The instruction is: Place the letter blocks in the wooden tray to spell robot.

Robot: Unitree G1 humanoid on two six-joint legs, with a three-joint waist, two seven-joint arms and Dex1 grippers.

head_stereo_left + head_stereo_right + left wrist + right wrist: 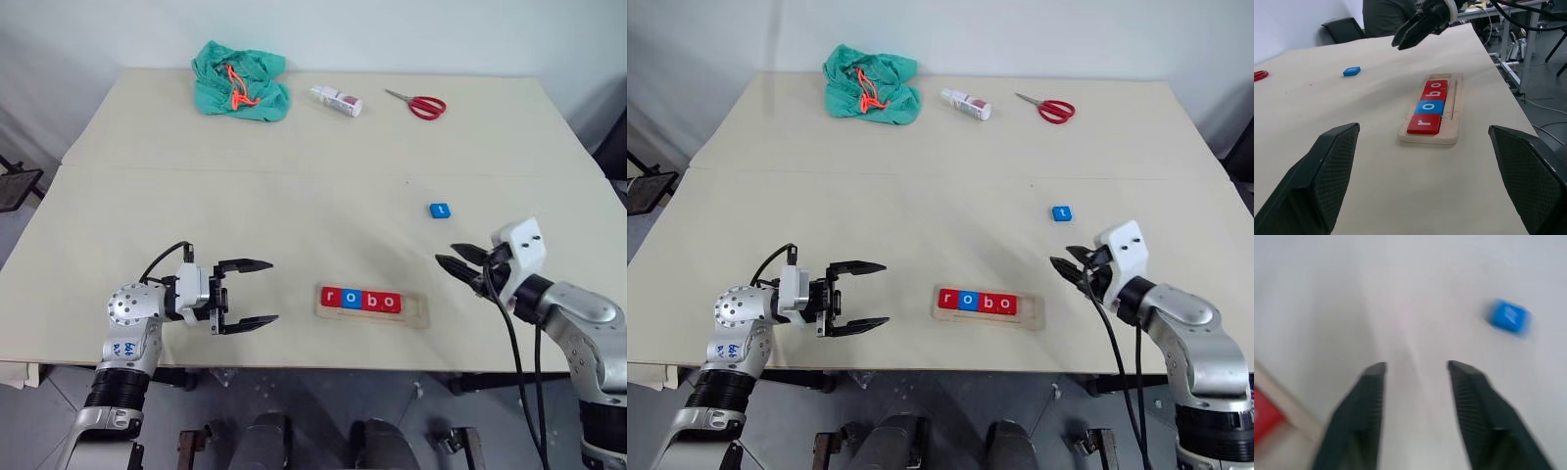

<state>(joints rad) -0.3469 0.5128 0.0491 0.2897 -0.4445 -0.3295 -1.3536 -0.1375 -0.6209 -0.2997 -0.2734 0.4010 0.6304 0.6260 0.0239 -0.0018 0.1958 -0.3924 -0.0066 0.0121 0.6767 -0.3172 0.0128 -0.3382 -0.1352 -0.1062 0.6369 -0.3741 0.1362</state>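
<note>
Wooden tray (415,312): near the table's front edge, between both grippers.
Letter blocks (361,300): 4 in the tray, reading r, o, b, o; the slot at the tray's right end is bare.
Blue t block (439,210): loose on the table, beyond the tray's right end, well apart from it.
Right gripper (460,263): just right of the tray, jaws parted, empty, the blue t block ahead of its tips.
Left gripper (251,292): left of the tray, jaws wide apart, empty, facing the tray.
</note>
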